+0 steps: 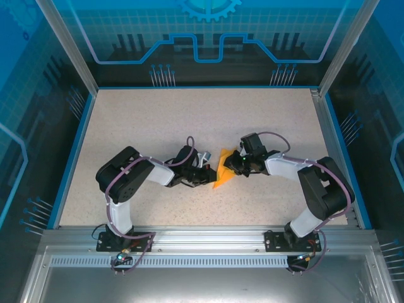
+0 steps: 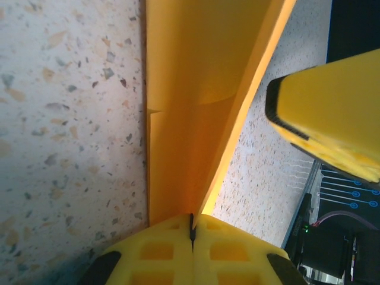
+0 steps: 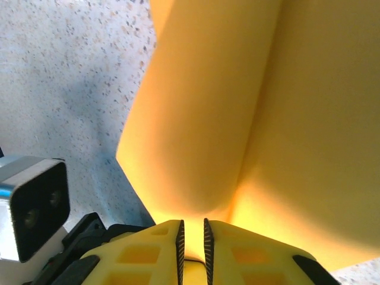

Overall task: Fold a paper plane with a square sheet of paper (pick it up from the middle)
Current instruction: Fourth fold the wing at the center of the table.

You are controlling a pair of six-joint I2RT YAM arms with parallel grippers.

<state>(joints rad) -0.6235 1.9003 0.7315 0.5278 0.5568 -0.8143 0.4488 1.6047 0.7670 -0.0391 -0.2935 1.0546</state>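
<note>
1. L arm: elbow bent, forearm low, reaching right to mid-table [image 1: 126,126].
2. L gripper [image 2: 192,228]: pads pressed together, clamped on edge of paper [image 2: 196,89].
3. R arm: mirrored pose, reaching left toward L.
4. R gripper [image 3: 193,237]: jaws nearly together, over the paper's other side.
5. Paper: orange, folded w/ creases, held by L gripper at table centre.

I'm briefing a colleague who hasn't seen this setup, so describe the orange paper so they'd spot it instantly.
Start at the speckled beige table, then look to its middle, where two black arms meet. There the left gripper pinches the orange paper, a folded sheet. Its bright orange colour sets it apart from the black arms and pale tabletop.
</note>
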